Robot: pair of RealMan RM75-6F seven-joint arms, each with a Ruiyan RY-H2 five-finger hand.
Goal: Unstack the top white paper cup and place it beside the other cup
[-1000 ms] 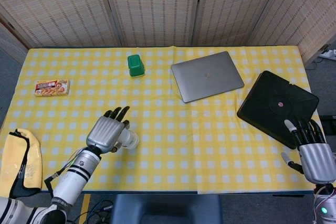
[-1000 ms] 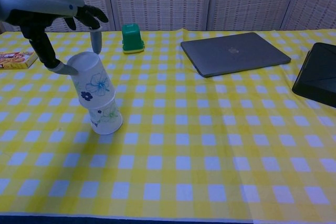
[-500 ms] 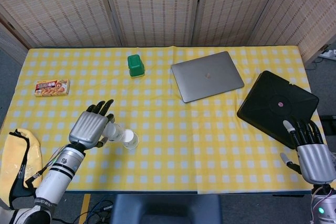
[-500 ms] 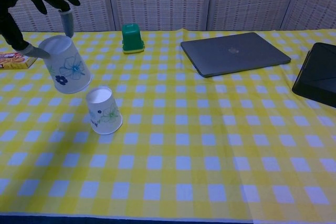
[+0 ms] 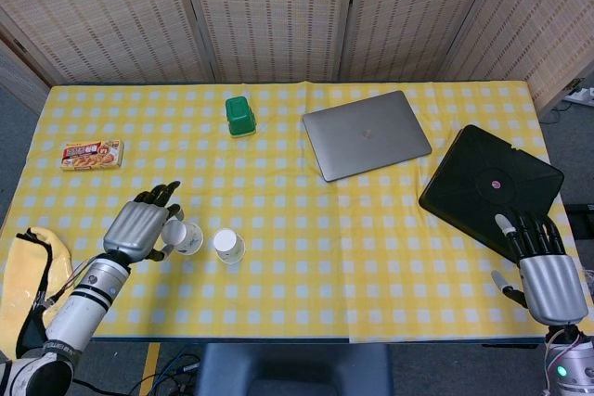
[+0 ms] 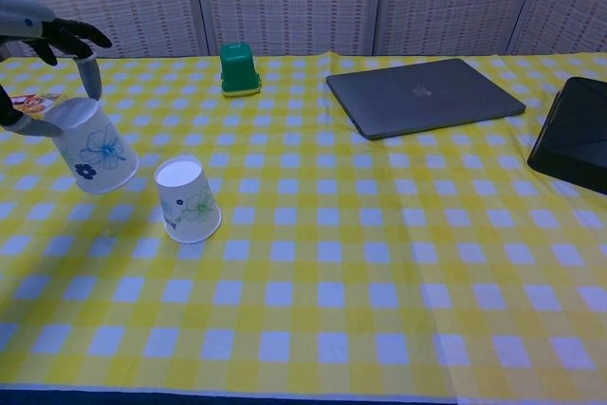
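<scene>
My left hand [image 5: 139, 230] holds a white paper cup [image 6: 91, 148] with a blue flower print, upside down and tilted, low over the yellow checked tablecloth. In the head view this held cup [image 5: 185, 237] shows just right of the hand. The other white cup [image 6: 187, 199] stands upside down on the cloth a short way to the right, apart from the held one; the head view shows that cup [image 5: 227, 246] too. My right hand [image 5: 548, 274] hovers at the table's right front corner with fingers apart and nothing in it.
A green box [image 5: 239, 116] stands at the back. A closed grey laptop [image 5: 366, 134] and a black pad [image 5: 491, 187] lie to the right. A snack packet [image 5: 91, 155] lies at the left, and a yellow cloth [image 5: 35, 280] hangs off the left edge.
My left hand lifted the top cup off the stack, carried it leftward and lowered it toward the cloth. The lower cup stayed in place. The right hand barely moved.
</scene>
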